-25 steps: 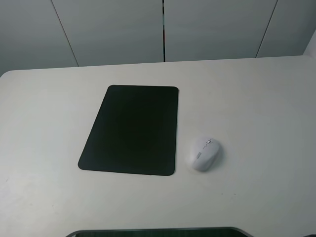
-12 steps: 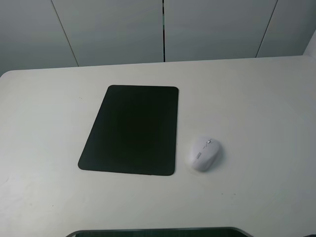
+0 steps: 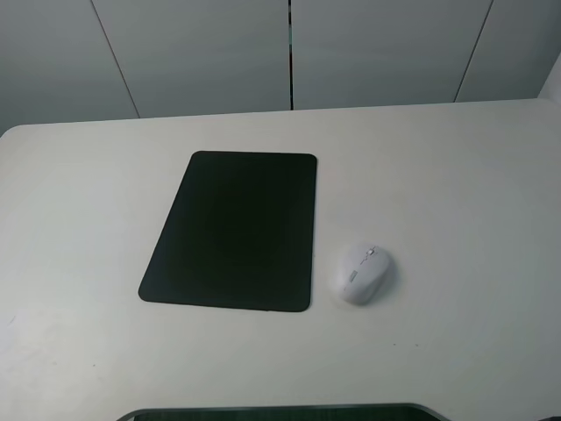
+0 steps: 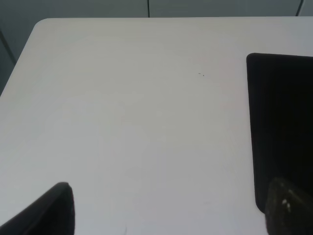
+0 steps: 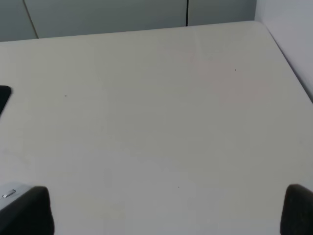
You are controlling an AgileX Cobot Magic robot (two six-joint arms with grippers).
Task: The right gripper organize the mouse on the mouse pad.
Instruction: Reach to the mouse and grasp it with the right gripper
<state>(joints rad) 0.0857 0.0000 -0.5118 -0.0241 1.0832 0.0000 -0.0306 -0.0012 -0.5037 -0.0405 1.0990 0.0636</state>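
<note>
Exterior high view shows the mouse lying on the pale bench, off the mouse pad. It sits at about 4 o'clock from the pad's middle, just beside the pad's near right corner, with a thin strip of bench between them. Its scroll wheel end points toward 12 o'clock, tilted slightly to 1 o'clock. The pad lies flat with its long side running from 12 to 6 o'clock.

Neither arm reaches into that view. Right wrist view shows the right pincer spread wide, with only bare bench between its dark fingers. The mouse is not within its span, and a corner of the pad shows at the frame's edge. The left pincer is likewise spread over bare bench, with the pad's edge beside one finger.
</note>
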